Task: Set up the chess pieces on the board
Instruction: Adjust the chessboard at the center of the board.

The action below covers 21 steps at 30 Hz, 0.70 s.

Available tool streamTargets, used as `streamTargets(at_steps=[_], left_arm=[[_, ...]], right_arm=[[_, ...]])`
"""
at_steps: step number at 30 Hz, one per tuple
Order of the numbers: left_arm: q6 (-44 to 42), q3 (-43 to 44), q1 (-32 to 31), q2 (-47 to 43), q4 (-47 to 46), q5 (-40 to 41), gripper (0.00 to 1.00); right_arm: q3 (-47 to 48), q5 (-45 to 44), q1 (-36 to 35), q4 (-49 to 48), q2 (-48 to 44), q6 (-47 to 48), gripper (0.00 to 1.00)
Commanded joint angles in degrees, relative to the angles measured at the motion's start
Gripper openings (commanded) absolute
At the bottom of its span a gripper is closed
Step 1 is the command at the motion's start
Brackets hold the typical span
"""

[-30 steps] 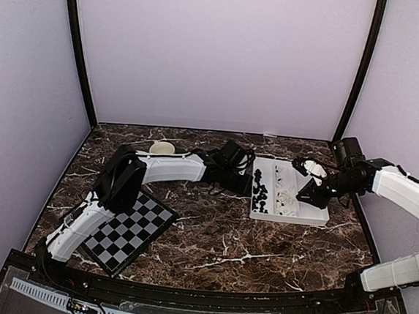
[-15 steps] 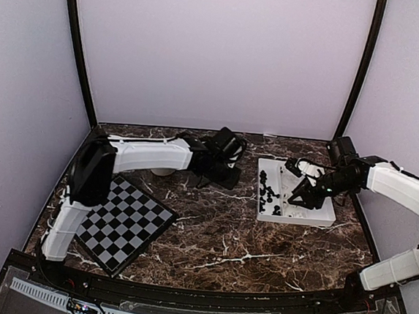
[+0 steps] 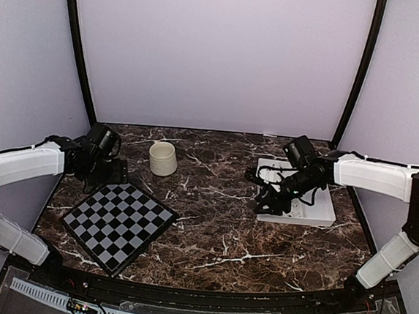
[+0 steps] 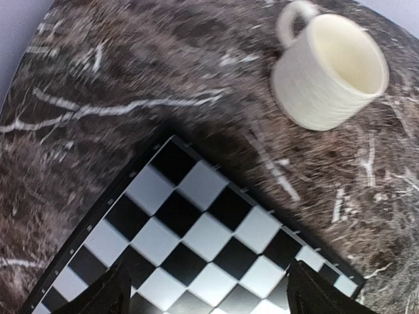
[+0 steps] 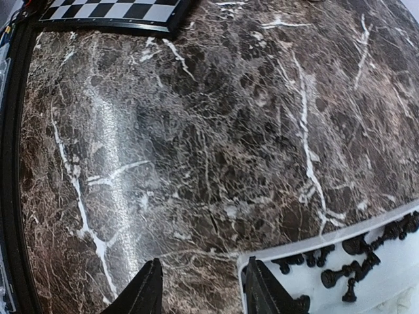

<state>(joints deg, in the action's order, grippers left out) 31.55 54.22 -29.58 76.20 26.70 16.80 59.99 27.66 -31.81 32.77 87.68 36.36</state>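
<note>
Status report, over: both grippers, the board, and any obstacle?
Left gripper open, empty, over board corner. Right gripper open, empty, at tray edge. Board bare; chess pieces in tray. Mug near board.

Count, all views:
- 1 chessboard (image 3: 119,226)
- 1 cream mug (image 3: 163,158)
- 1 white tray (image 3: 319,211)
- 2 robot arms: left arm (image 3: 25,166), right arm (image 3: 373,175)
- black chess pieces (image 5: 357,247) in the tray: several, tangled together, exact number unreadable

White pieces cannot be made out, so they are not counted.
</note>
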Motion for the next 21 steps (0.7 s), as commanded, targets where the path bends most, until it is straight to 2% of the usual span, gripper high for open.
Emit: streamTargets(at_steps=[1, 3, 5, 8, 14, 18, 21], left_arm=[[3.5, -7.3, 8.4, -5.8, -1.3, -6.9, 0.86], [3.0, -9.4, 12.8, -5.0, -3.1, -11.4, 0.89], [1.9, -10.2, 15.5, -3.1, -4.5, -13.9, 0.96], [-0.5, -9.8, 16.8, -0.4, -6.3, -12.0, 0.99], [-2.6, -9.0, 25.0, 7.2, -11.3, -15.1, 0.99], [-4.2, -6.5, 27.2, 11.9, -12.7, -20.9, 0.96], [-5.0, -6.0, 27.4, 14.3, -15.3, -26.0, 0.91]], right_arm=[[1.7, -0.3, -4.6, -1.7, 1.4, 0.3, 0.45], [1.4, -0.8, -5.8, -1.8, 1.5, 0.3, 0.45], [1.1, -0.8, -6.3, -1.7, 1.5, 0.2, 0.46], [0.3, -0.9, -6.5, -2.0, 1.3, 0.1, 0.46], [-0.1, -1.0, -6.6, -2.5, 1.3, -0.3, 0.47], [0.1, 0.2, -6.6, -2.2, 1.3, -0.8, 0.48], [-0.3, 0.1, -6.6, -2.6, 1.2, -0.8, 0.49]])
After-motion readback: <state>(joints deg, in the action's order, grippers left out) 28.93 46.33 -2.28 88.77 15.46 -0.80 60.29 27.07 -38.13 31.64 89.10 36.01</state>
